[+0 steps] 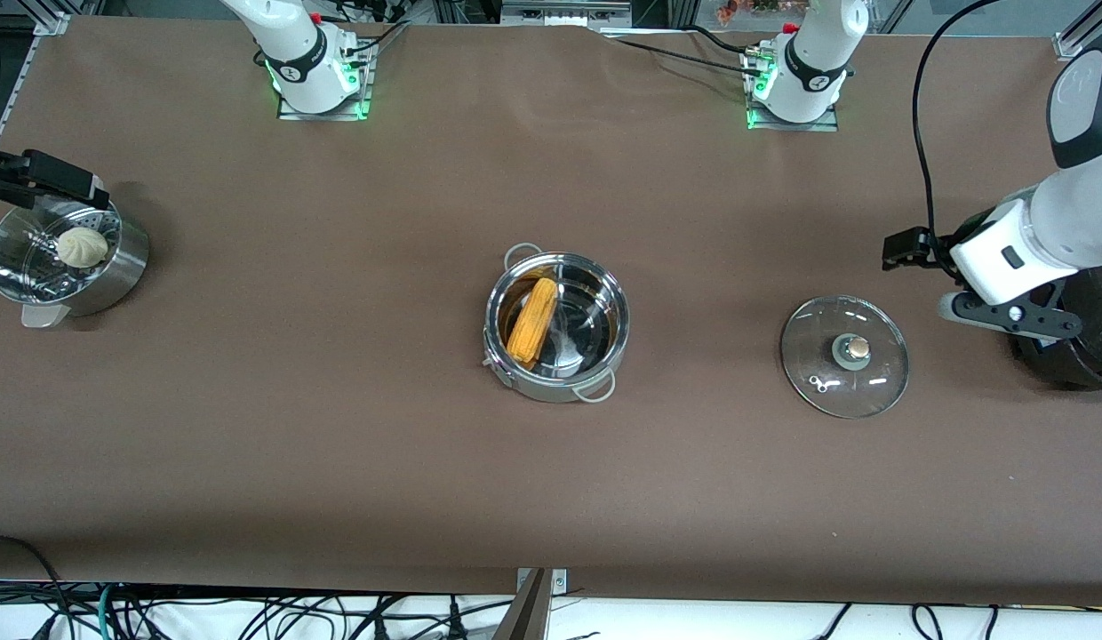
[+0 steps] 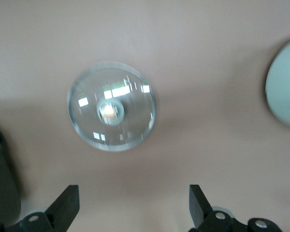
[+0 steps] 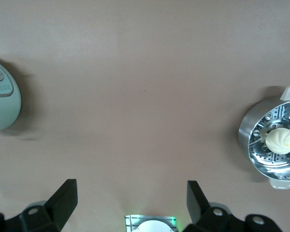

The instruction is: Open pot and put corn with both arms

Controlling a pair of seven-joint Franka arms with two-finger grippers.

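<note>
A shallow round pot (image 1: 557,327) of shiny steel, with thin wire loop handles, sits open mid-desk (image 1: 338,427) on matte brown cover. The ridged yellow-orange corn (image 1: 531,320) lies inside it, against the wall. The domed glass lid (image 1: 844,356), tan-knobbed, lies flat toward the left arm's end. The left claw (image 2: 134,205) hangs spread and empty above the desk near the lid. The right claw (image 3: 131,203), also spread, hangs above bare desk near a perforated steel steamer (image 1: 67,260) holding a round white bun (image 1: 82,246).

Glass lid (image 2: 111,106): lies flat on the brown counter (image 2: 208,63), tan knob (image 2: 109,111) at its centre, window glare on the glass.
Left gripper (image 2: 133,205): fingers wide apart, empty, at 6 o'clock of the lid.
Pale rounded object (image 2: 285,89): at 3 o'clock, cut off by the edge.
</note>
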